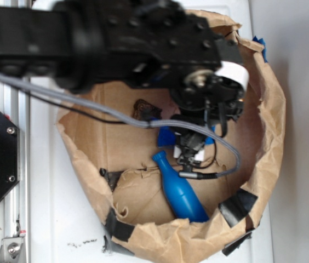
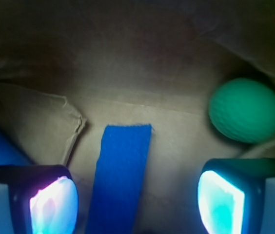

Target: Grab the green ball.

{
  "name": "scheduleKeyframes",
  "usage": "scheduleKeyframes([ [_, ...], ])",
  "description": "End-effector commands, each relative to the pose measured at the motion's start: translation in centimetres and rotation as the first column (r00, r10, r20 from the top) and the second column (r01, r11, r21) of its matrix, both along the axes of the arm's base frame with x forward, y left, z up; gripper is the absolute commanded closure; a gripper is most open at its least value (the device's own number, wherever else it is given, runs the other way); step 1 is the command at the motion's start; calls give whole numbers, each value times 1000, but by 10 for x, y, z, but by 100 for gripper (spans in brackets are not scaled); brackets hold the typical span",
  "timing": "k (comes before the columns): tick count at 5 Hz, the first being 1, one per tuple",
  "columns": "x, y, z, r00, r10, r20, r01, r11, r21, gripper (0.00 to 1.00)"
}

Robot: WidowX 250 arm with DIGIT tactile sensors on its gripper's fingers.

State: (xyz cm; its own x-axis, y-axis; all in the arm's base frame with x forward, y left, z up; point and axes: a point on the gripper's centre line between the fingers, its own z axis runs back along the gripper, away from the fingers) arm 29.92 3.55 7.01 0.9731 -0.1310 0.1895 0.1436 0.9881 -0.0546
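Note:
The green ball (image 2: 245, 110) shows only in the wrist view, at the right, resting on the brown paper floor just beyond my right fingertip. It is round, mint green and dimpled. In the exterior view the arm hides it. My gripper (image 2: 136, 204) is open, its two pale pads wide apart, with only a strip of blue tape (image 2: 120, 175) on the floor between them. From outside, the gripper (image 1: 190, 150) hangs low inside the paper enclosure.
A brown paper wall (image 1: 269, 137) rings the work area, patched with black tape (image 1: 236, 205). A blue bowling-pin bottle (image 1: 179, 189) lies on the floor near the front. A dark brown object (image 1: 146, 109) sits at the back. A grey cable (image 1: 89, 107) trails from the arm.

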Motion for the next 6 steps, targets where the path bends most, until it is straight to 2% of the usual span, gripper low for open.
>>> scheduleKeyframes([
  [1,21,2,15,996,44,81,-44,999,4,0],
  [4,10,41,4,985,127,117,-139,985,101,0],
  [6,11,60,13,972,188,139,-201,976,87,0],
])
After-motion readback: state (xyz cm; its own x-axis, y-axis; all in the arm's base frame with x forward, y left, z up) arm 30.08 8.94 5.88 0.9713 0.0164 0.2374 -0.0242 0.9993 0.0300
